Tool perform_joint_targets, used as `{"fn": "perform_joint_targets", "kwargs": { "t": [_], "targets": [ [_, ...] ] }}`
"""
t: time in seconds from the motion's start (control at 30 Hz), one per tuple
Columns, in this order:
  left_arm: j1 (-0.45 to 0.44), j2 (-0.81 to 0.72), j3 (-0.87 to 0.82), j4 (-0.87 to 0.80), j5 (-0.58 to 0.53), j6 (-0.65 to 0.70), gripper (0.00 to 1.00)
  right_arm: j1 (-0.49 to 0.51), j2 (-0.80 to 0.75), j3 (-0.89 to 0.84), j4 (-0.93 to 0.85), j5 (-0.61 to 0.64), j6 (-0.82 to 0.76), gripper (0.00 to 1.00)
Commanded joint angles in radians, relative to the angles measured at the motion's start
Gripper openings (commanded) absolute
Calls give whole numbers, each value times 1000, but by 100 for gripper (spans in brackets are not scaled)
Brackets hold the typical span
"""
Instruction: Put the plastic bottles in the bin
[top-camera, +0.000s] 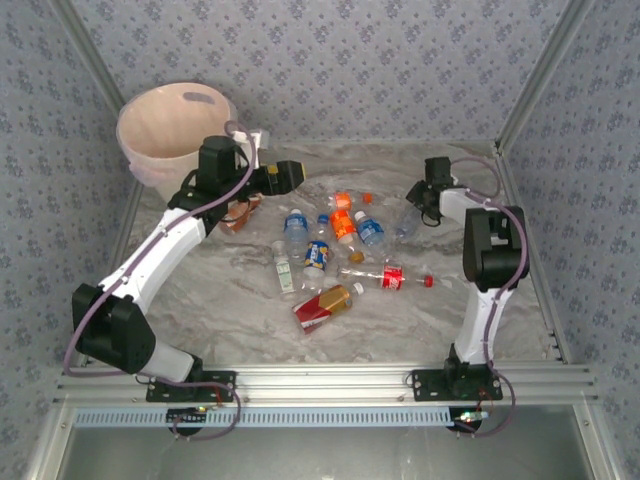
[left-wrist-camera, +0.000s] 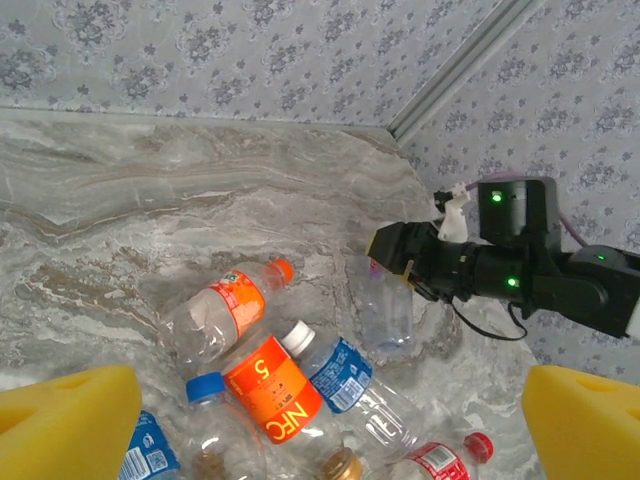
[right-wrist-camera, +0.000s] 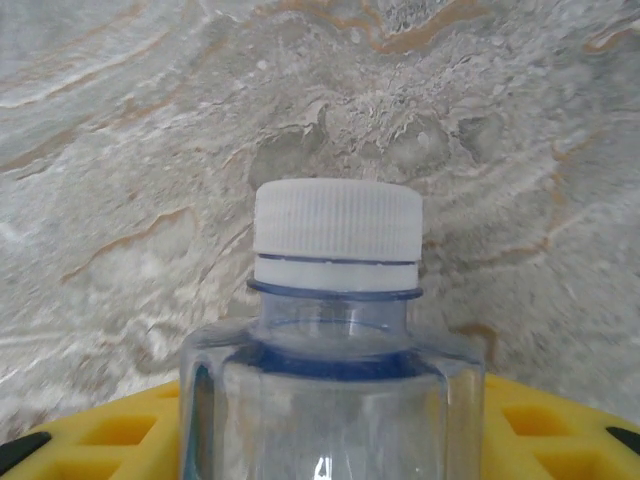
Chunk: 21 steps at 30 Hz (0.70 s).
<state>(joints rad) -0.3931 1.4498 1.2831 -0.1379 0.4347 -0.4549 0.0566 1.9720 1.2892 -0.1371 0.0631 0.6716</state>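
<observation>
Right wrist view: the right claw (right-wrist-camera: 320, 445) has its yellow pads (right-wrist-camera: 110, 430) on either side of a clear bottle (right-wrist-camera: 335, 390). The white cap (right-wrist-camera: 337, 215) is near the middle of the frame and the body sits right between the pads. Whether they're actually squeezing it, I can't tell from here. Over to the left wrist view: the right claw (left-wrist-camera: 398, 258) is right on that clear bottle (left-wrist-camera: 385, 315), down on the marbled tabletop (left-wrist-camera: 120, 200).

Out from the right claw now, to its left in the top external view, the other plastic bottles (top-camera: 330, 255) lie in a loose scatter. There's an orange-label bottle (left-wrist-camera: 272, 392), a blue-label bottle (left-wrist-camera: 340, 372) and a red-label bottle (top-camera: 392, 277). Across that scatter from the right claw, the left claw (left-wrist-camera: 322, 425) hangs with its pads wide apart and nothing between them. Furthest out is the bin (top-camera: 140, 165), at the back-left corner, well apart from the right claw.
</observation>
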Motion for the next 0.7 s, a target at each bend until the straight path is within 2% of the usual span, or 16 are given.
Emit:
{"fn": "perform_joint_targets", "kwargs": {
  "t": [0.0, 0.13, 0.4, 0.53, 0.67],
  "targets": [
    [-6, 15, -13, 14, 15, -22, 98, 0, -143, -70, 91, -12, -33, 54],
    [-10, 27, -24, 32, 1, -53, 98, 22, -274, -186, 145, -8, -71, 51],
    [-35, 73, -34, 85, 77, -68, 98, 128, -532, -371, 269, -31, -71, 50],
    [-69, 109, -46, 131, 114, -71, 98, 209, -604, -442, 383, -47, -14, 51],
    [-105, 154, -55, 201, 201, -86, 98, 292, -621, -481, 533, -36, 46, 51]
  ]
}}
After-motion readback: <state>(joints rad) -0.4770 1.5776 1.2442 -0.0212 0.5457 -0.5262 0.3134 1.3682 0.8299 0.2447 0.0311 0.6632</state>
